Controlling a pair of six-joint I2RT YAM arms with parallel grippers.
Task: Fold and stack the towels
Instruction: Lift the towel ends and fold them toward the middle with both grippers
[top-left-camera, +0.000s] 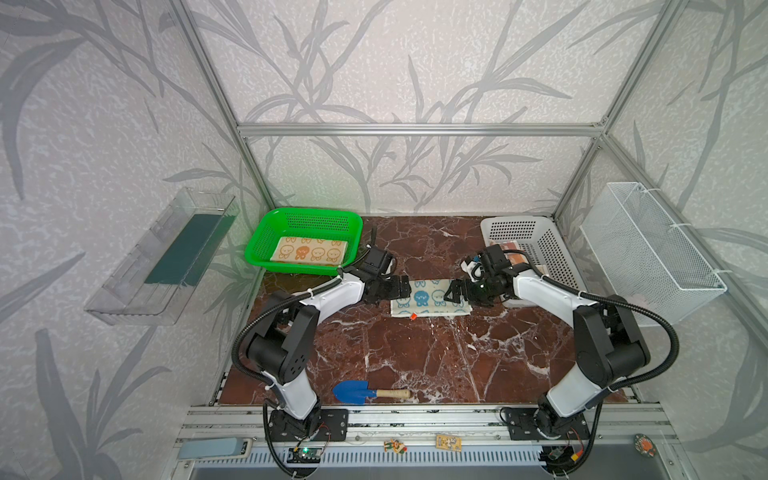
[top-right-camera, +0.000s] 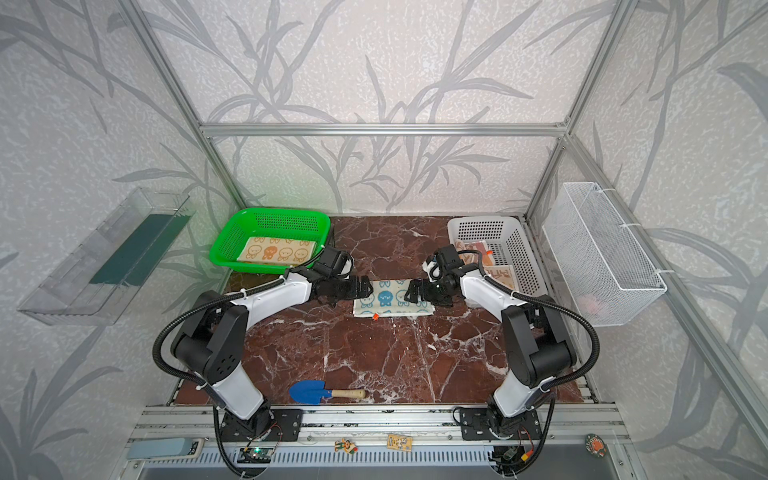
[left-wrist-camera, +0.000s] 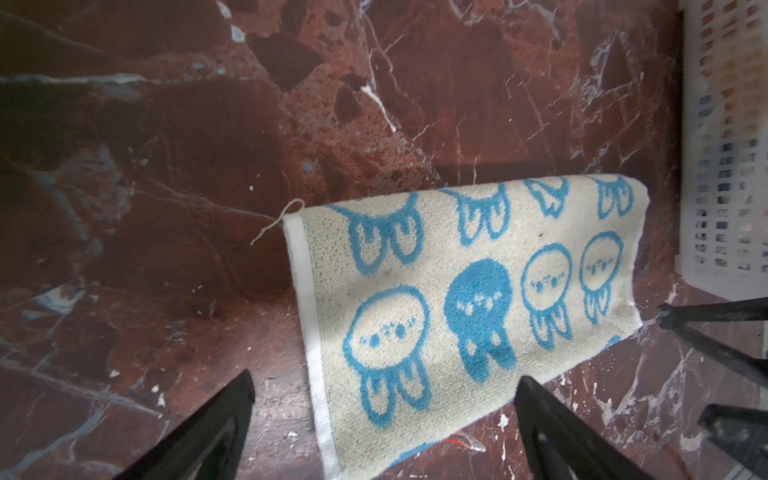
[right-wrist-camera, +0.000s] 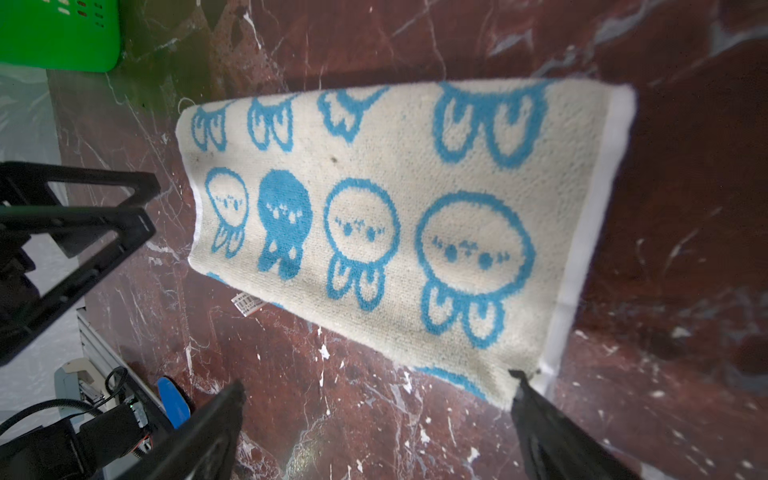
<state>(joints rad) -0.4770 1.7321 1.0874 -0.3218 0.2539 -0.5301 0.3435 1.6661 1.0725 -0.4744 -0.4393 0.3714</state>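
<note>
The blue-bunny towel (top-left-camera: 430, 298) lies folded in half in the middle of the table (top-left-camera: 415, 357). The left gripper (top-left-camera: 404, 287) and right gripper (top-left-camera: 451, 293) hang spread and empty at its short ends. The orange-bunny towel (top-left-camera: 308, 250) sits folded in the green basket (top-left-camera: 259, 241). The striped towel (top-right-camera: 503, 276), in the white basket (top-left-camera: 552, 249), is I think still to do.

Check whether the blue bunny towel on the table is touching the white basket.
Apart. The left wrist view shows a strip of bare marble table between the blue bunny towel and the white basket.

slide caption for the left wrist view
Left gripper, open, poised over one short end of the folded cream terry towel with blue bunny faces on the red-brown marble table.
</note>
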